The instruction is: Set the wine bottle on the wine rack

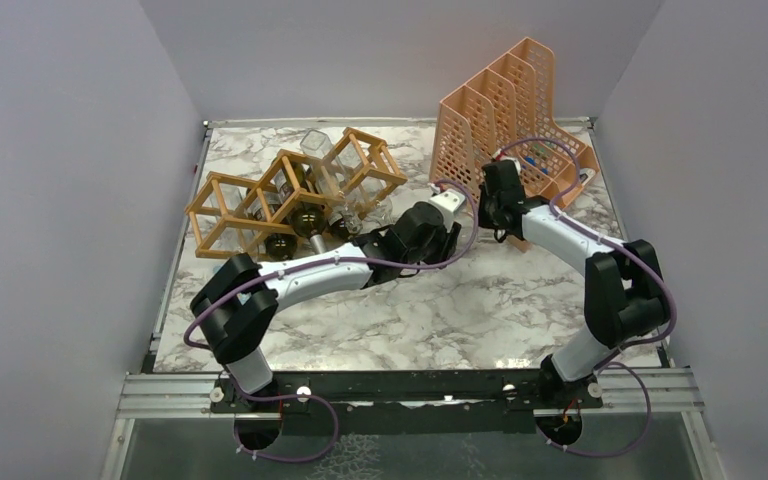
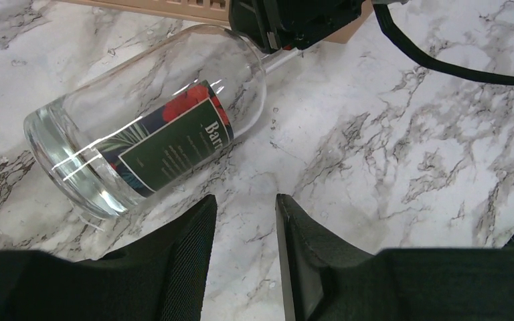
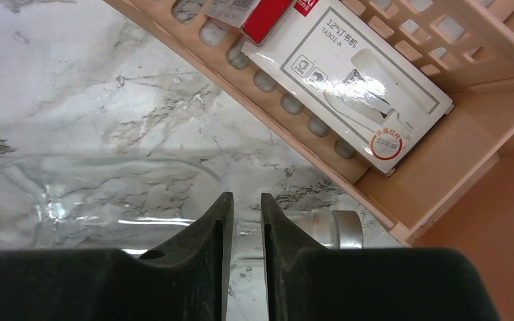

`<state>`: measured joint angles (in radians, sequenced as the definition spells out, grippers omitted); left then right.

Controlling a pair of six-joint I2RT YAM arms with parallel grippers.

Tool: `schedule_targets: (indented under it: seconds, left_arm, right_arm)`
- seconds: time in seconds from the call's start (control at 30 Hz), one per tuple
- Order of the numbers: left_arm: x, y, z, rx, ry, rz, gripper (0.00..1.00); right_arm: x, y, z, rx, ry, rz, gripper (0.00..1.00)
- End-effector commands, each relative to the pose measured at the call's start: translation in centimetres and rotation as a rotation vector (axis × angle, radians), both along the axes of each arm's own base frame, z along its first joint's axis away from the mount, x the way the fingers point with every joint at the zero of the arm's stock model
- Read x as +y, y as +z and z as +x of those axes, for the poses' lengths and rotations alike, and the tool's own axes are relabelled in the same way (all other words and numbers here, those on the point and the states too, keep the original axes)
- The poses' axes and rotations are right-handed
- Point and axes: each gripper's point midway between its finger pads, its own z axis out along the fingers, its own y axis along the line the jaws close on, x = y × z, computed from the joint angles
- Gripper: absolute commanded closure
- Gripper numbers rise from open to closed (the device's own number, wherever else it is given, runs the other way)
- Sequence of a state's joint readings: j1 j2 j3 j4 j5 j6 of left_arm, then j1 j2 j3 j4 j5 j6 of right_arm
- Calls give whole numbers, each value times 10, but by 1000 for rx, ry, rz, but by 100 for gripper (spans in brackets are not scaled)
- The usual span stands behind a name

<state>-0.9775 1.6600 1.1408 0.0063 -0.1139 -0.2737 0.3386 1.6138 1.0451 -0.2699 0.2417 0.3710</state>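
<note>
With the right gripper, hovered over the neck of the wine bottle, fingers parted to a thin slot with glass below them. Held the left gripper partly apart just short of the bottle's base, gripping nothing, only bare marble in the gap.

Lay on its side on the table: clear glass, dark label with red flowers facing up, base toward the left gripper, silver cap just beside the peach file holder. Not yet on the wine rack, well apart at the back left, dark bottles lying in its cells.

Hemmed in closely at the neck end by the holder's perforated wall, a white box flat inside the nearest slot. Crossed by the left arm between bottle and rack.

Seen only from the left wrist: label, whole body, a dark cable across the marble beyond. Seen only from the right wrist: cap and box. From above, bottle almost wholly hidden under the two wrists; rack and holder shown together instead.
</note>
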Motion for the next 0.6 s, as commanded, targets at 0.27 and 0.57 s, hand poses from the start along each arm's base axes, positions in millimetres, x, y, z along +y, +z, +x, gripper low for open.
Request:
schedule_targets:
  seconds: [0.27, 0.57]
  left_arm:
    - [-7, -33, 1, 9, 51, 40, 68]
    - [8, -85, -17, 89, 95, 167, 72]
  right_arm:
    - [-6, -40, -45, 152, 19, 4, 74]
    - [13, -38, -90, 215, 56, 172, 68]
